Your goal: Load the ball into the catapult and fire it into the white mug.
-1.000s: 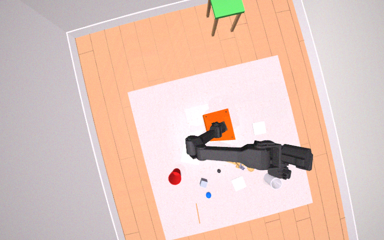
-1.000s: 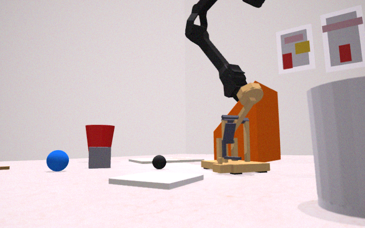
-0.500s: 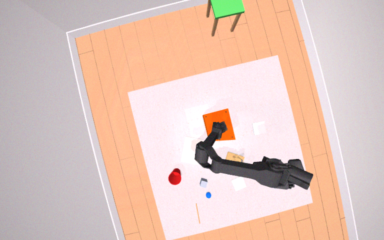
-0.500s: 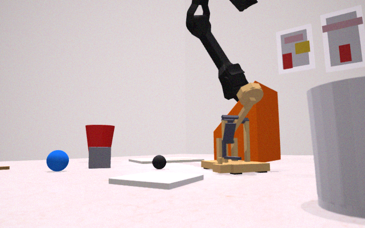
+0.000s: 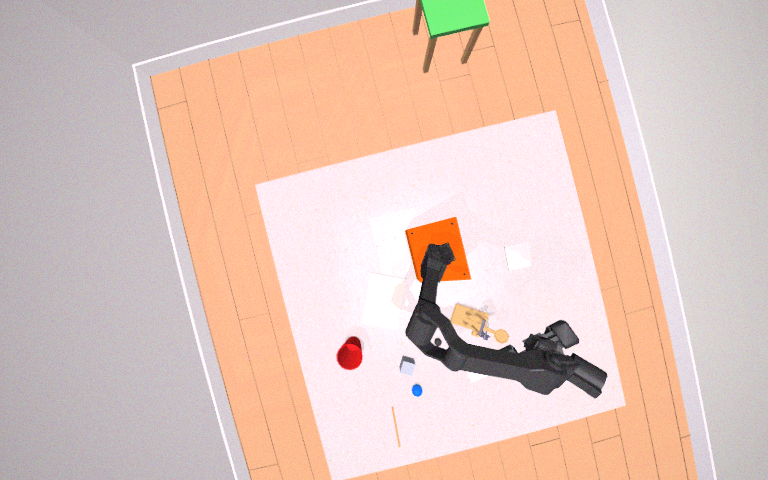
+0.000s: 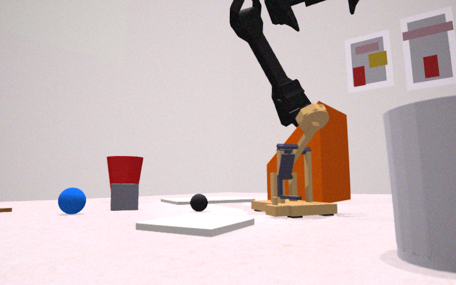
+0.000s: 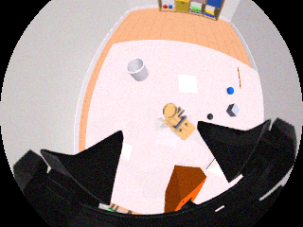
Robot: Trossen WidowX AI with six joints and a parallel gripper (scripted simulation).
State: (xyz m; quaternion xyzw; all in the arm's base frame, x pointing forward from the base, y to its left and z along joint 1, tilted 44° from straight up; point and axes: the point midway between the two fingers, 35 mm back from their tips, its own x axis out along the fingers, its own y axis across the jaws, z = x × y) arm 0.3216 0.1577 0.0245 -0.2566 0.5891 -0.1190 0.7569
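Note:
The wooden catapult [image 5: 465, 317] [image 6: 307, 178] [image 7: 187, 135] stands upright beside the orange block, its arm raised. No ball shows in its round cup [image 5: 501, 336] [image 6: 313, 117] [image 7: 169, 111]. A black ball [image 5: 437, 341] [image 6: 198, 202] [image 7: 210, 116] and a larger blue ball [image 5: 416, 390] [image 6: 72, 200] [image 7: 230, 90] lie apart on the table. The white mug [image 6: 421, 181] [image 7: 138, 71] stands upright; the arm hides it in the top view. My gripper [image 6: 325, 22] [image 7: 160, 129] is open and empty, high above the table.
The orange block [image 5: 461, 263] [image 6: 332, 158] [image 7: 182, 182] stands at the arm's base. A red cup [image 5: 350, 357] [image 6: 124, 169], a grey cube [image 5: 407, 367] [image 6: 124, 197] [image 7: 232, 110] and a thin stick [image 5: 395, 427] [image 7: 240, 78] are beyond the balls. Flat white tiles lie about, one [image 6: 195, 225] [image 7: 187, 84] near the catapult.

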